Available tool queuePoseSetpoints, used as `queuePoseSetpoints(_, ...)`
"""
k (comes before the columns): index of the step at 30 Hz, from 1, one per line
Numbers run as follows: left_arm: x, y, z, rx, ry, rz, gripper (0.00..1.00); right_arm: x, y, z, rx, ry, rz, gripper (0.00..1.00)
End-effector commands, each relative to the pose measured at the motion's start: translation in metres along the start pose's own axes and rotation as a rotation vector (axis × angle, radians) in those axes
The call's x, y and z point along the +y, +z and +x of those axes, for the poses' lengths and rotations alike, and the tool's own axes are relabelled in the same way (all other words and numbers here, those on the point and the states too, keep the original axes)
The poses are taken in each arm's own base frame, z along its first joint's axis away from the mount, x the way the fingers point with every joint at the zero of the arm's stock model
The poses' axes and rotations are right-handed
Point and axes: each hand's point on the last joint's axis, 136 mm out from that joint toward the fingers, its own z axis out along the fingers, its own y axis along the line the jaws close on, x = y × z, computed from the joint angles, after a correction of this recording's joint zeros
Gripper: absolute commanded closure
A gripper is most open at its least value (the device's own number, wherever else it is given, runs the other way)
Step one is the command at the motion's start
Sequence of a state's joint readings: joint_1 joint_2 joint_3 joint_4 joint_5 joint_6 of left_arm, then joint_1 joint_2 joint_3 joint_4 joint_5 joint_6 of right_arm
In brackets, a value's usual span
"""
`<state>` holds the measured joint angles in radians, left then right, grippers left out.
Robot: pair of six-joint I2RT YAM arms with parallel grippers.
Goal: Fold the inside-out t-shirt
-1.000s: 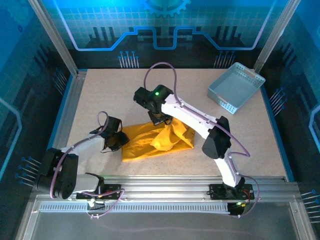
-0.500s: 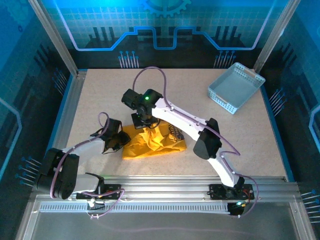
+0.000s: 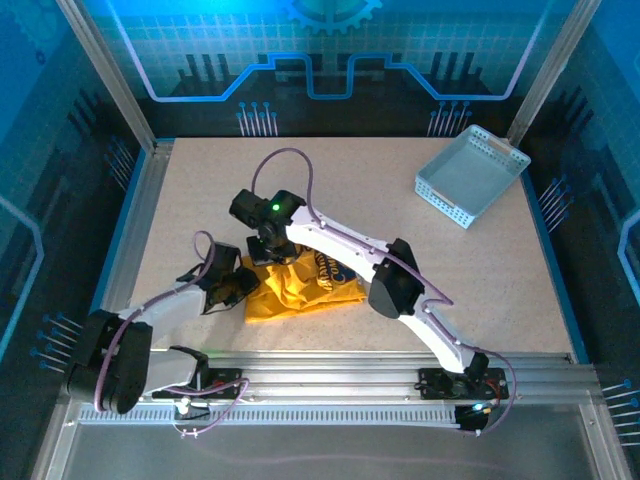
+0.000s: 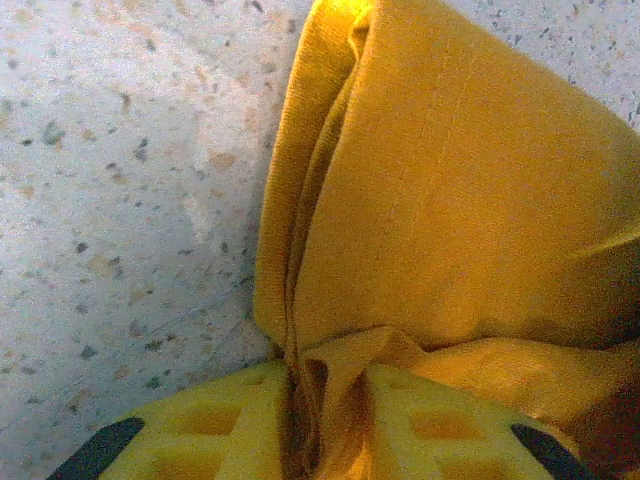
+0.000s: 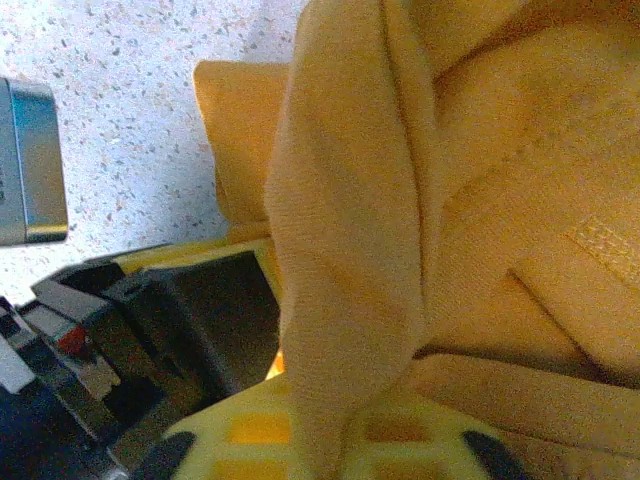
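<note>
Plainly left hand [image 4: 320,405] clamps the t-shirt [image 4: 450,200]; right hand [image 5: 330,430] straddles it, grip unclear.

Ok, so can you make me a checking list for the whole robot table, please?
Surface: speckled beige table, no spills seen.
Job's things: mustard-yellow t-shirt, bunched near the front edge, dark print partly showing.
Clutter: pale blue perforated basket, in the far right corner, apart from the shirt.
Claws: left claw pinches a shirt fold; right claw has cloth between its fingers, grip unclear.
Cables: purple cable loops above the right arm, off the shirt.
Surroundings: blue-lit walls; metal rail along the near edge.
</note>
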<state>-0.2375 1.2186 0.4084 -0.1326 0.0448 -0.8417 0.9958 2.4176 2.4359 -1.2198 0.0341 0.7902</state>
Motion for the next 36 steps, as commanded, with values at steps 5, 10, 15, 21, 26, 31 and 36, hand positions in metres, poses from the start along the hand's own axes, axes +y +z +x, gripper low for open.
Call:
queuePoseSetpoints(5, 0.051, -0.030, 0.014, -0.058, -0.076, -0.161, 0.57, 0.021, -0.041, -0.010, -0.096, -0.062, -0.047, 0.47)
queuePoseSetpoints(10, 0.052, -0.066, -0.004, -0.174, -0.076, -0.140, 0.54, -0.003, -0.102, -0.009, -0.196, -0.126, 0.029, 0.38)
queuePoseSetpoints(15, 0.005, -0.092, -0.011, -0.146, 0.062, -0.043, 0.54, -0.073, -0.109, -0.002, -0.217, -0.115, 0.190, 0.38)
queuePoseSetpoints(21, -0.066, -0.086, 0.008, -0.050, 0.283, -0.022, 0.48, -0.135, -0.087, 0.000, -0.248, -0.070, 0.145, 0.35)
queuePoseSetpoints(26, -0.065, -0.052, 0.011, -0.037, 0.200, -0.076, 0.53, -0.157, -0.047, -0.012, -0.219, -0.038, 0.065, 0.37)
queuePoseSetpoints(31, -0.060, -0.020, 0.016, -0.002, 0.168, -0.062, 0.58, -0.178, -0.004, -0.015, -0.150, -0.007, 0.120, 0.40)
queuePoseSetpoints(36, -0.049, 0.005, 0.011, 0.037, 0.133, -0.048, 0.69, -0.221, 0.011, 0.009, -0.118, 0.124, 0.220, 0.44)
